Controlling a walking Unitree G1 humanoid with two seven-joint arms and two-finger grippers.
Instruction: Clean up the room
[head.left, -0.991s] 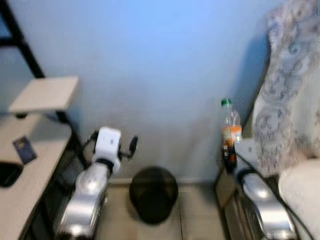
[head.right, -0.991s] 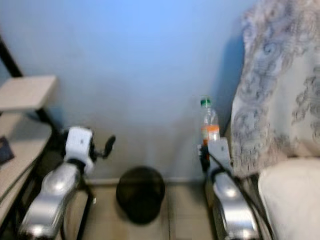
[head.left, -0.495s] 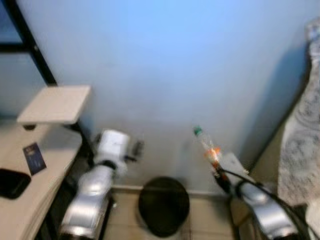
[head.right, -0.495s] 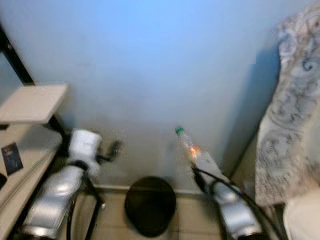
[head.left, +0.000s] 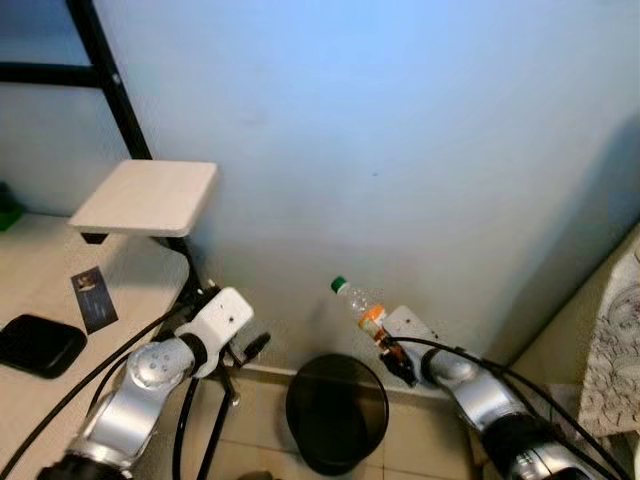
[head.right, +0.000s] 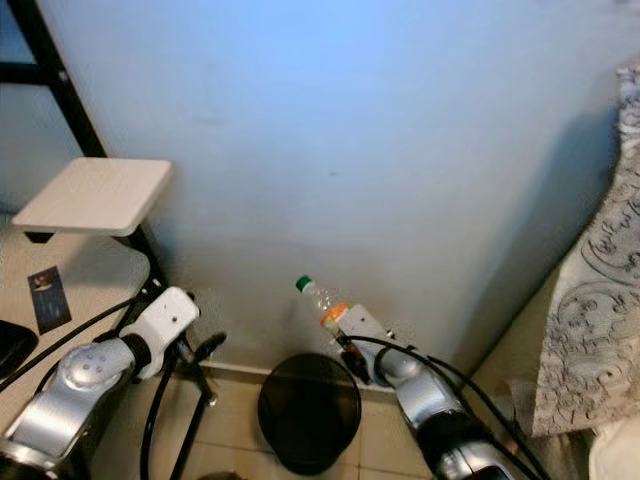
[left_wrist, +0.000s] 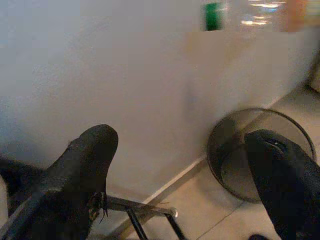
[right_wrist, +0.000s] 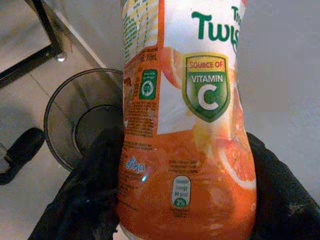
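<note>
Right pincer (head.left: 385, 345) clamped around the lower body of the juice bottle (head.left: 362, 310), tilted, above the black bin (head.left: 336, 413) by the wall. Bottle judged light, thin-walled, slick; label waist grips best. Left pincer (left_wrist: 185, 170) spread open, empty.

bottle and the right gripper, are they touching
Touching. In the right wrist view the bottle sits clamped between the right gripper fingers, black pads pressed against both sides of its orange lower body, above the bin.
</note>
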